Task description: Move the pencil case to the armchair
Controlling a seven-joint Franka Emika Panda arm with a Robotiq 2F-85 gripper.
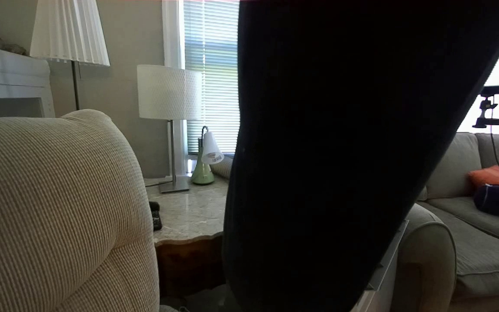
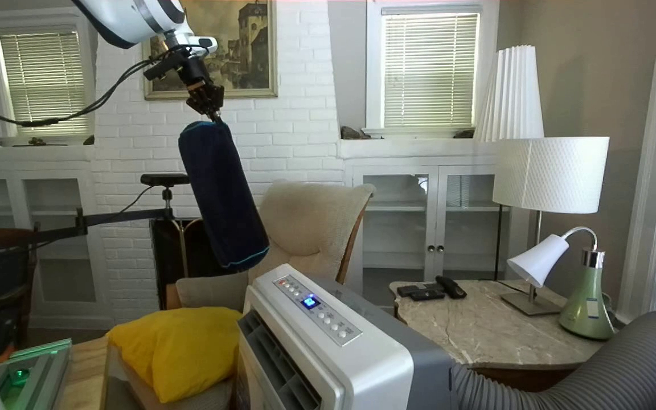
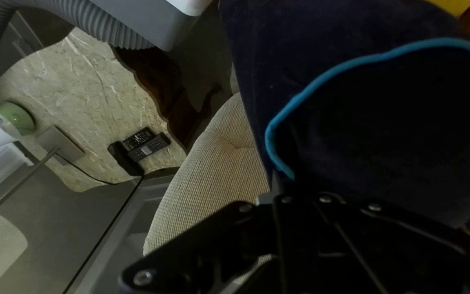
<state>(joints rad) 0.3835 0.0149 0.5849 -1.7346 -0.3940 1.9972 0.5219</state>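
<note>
A robot arm [image 2: 134, 20] shows at the top of an exterior view, gripper [image 2: 214, 117] angled downward, its jaws clamped on the upper end of the pencil case [image 2: 222, 196], a dark, oblong fabric pouch edged in teal. The pencil case hangs in the air just below the jaws, tilted off vertical. The beige ribbed armchair [image 2: 311, 222] stands lower than the jaws, partly hidden behind the pencil case; whether the two touch, I cannot tell. Well below the jaws are a yellow cushion [image 2: 180, 347] and a white-and-grey portable air conditioner [image 2: 373, 353]. Well apart from the jaws, a marble-patterned table [image 2: 476, 330] carries remote controls [image 2: 427, 294] and a green desk lamp [image 2: 587, 310]
</note>
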